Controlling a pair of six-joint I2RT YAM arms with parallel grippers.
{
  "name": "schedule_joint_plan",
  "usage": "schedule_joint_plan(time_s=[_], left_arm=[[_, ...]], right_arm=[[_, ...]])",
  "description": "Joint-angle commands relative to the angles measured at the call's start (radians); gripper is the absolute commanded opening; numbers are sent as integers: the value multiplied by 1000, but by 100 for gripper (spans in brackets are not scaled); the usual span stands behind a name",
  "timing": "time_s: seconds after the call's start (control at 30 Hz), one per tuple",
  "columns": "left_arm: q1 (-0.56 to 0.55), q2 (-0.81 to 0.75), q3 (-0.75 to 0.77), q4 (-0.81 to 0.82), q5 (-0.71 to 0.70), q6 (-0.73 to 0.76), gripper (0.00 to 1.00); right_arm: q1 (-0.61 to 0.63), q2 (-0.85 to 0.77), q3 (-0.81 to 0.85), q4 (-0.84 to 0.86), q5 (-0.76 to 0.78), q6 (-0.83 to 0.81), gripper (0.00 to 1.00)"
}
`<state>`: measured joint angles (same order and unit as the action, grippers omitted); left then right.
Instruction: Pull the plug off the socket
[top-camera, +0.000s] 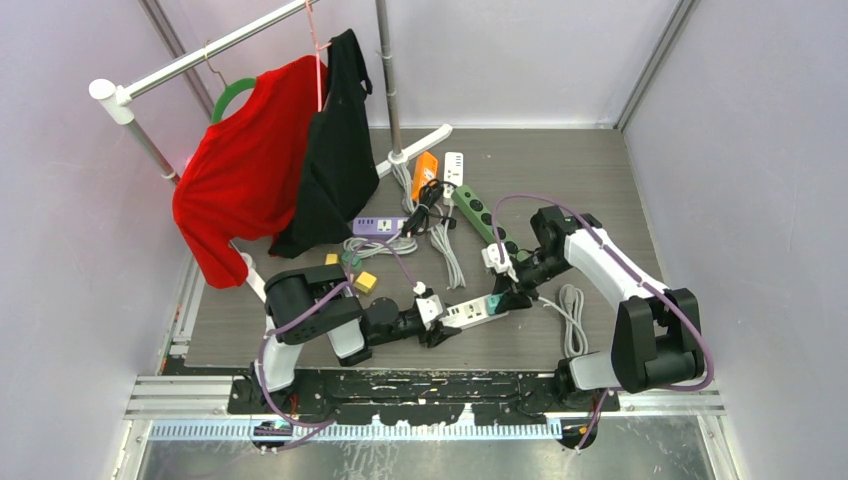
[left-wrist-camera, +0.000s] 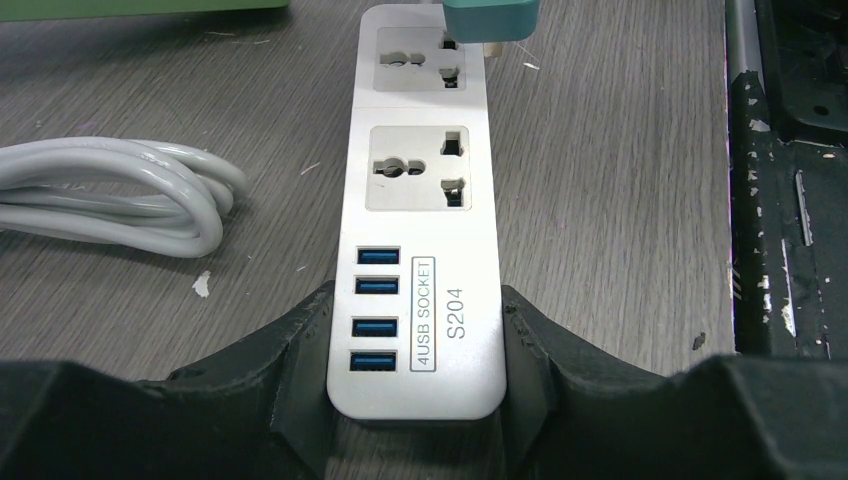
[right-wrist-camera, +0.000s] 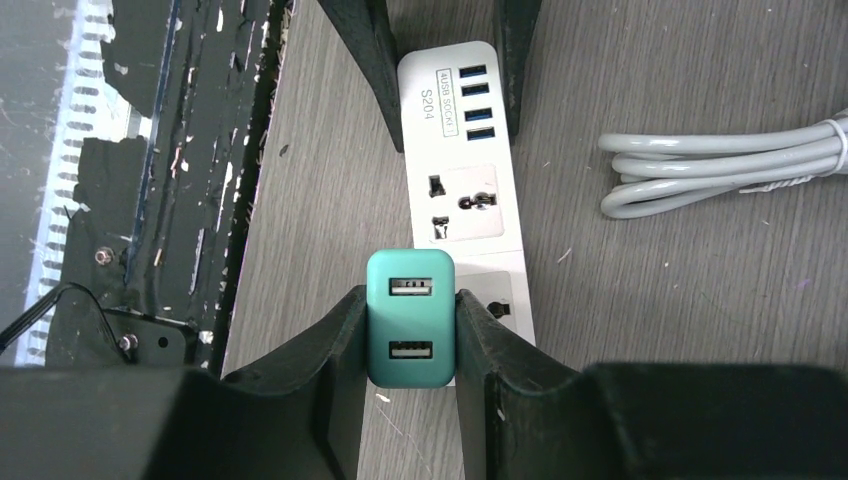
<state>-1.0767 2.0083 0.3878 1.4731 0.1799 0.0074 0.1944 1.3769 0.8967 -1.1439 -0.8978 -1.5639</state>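
The socket is a white power strip (left-wrist-camera: 420, 215) marked "4USB SOCKET S204", lying flat on the grey wood table near the front edge (top-camera: 470, 313). My left gripper (left-wrist-camera: 415, 340) is shut on its USB end, one black finger on each long side. The plug is a teal two-port USB charger (right-wrist-camera: 410, 315), and my right gripper (right-wrist-camera: 410, 330) is shut on its sides over the strip's far outlet. In the left wrist view the plug (left-wrist-camera: 490, 15) sits just above that outlet. A metal prong shows under it and the outlet's holes are uncovered.
A coiled grey cable (top-camera: 570, 315) lies right of the strip. The black metal rail (left-wrist-camera: 790, 200) of the table's near edge runs beside it. Behind lie a green strip (top-camera: 480, 215), a purple strip (top-camera: 380, 225), tangled cords, yellow blocks (top-camera: 365, 282), and a rack with red and black shirts (top-camera: 250, 160).
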Motion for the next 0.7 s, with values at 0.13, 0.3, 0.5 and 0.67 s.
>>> schedule_joint_plan(time_s=[0.13, 0.3, 0.5, 0.67], left_arm=[[7, -35, -20, -90, -13, -32, 56], [8, -110, -9, -195, -39, -140, 78], [6, -307, -6, -392, -73, -253, 89], [8, -529, 110, -849, -83, -352, 91]], right_arm=[[4, -8, 68, 32, -94, 182, 2], [5, 18, 101, 48, -121, 308, 2], [5, 60, 150, 88, -154, 520, 2], [5, 69, 171, 182, -150, 756, 2]])
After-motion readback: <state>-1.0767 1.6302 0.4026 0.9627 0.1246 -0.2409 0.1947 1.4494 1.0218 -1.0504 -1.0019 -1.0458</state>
